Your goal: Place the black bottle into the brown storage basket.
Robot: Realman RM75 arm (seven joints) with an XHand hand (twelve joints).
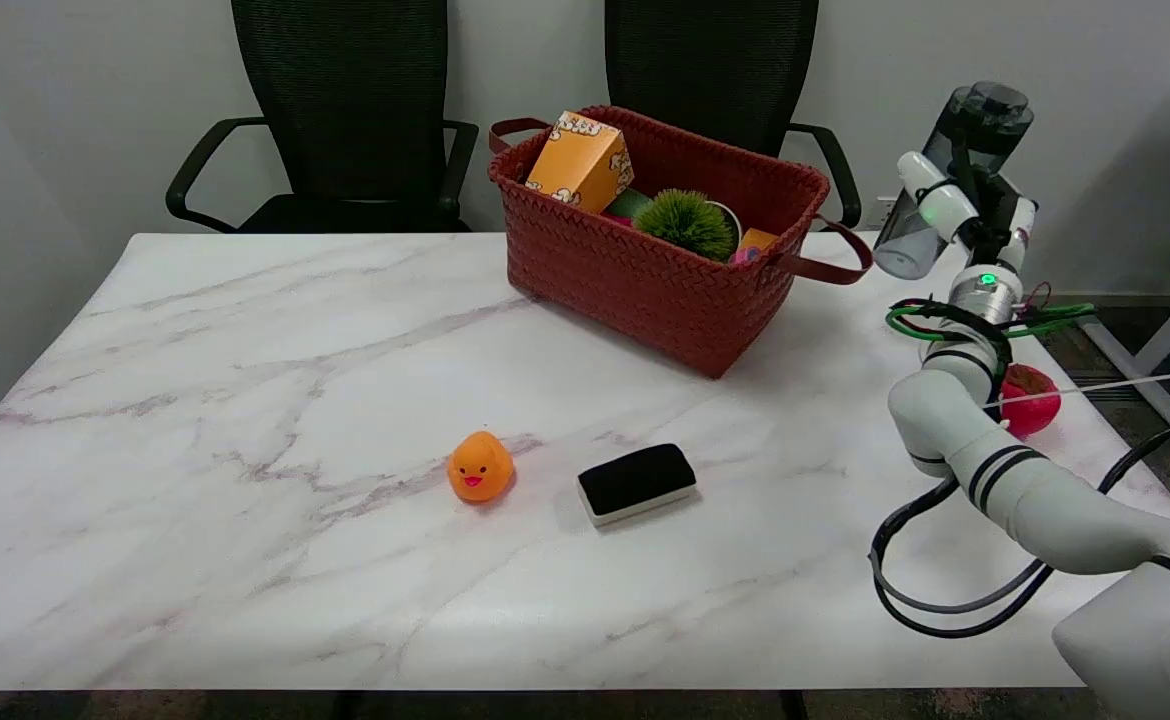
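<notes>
The basket [645,270] stands at the table's [245,400] far edge, already holding other items. Past its right handle, above the far right corner, the right hand [970,215] holds the bottle [945,180] aloft, fingers apparently clamped round it. Carrying across and lowering in remain.

One bottle [950,170], one basket [645,270], one rubber duck [480,466], one eraser [637,483], two chairs [345,110].

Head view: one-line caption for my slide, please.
Right hand holds the black bottle aloft, right of the brown storage basket.
</notes>
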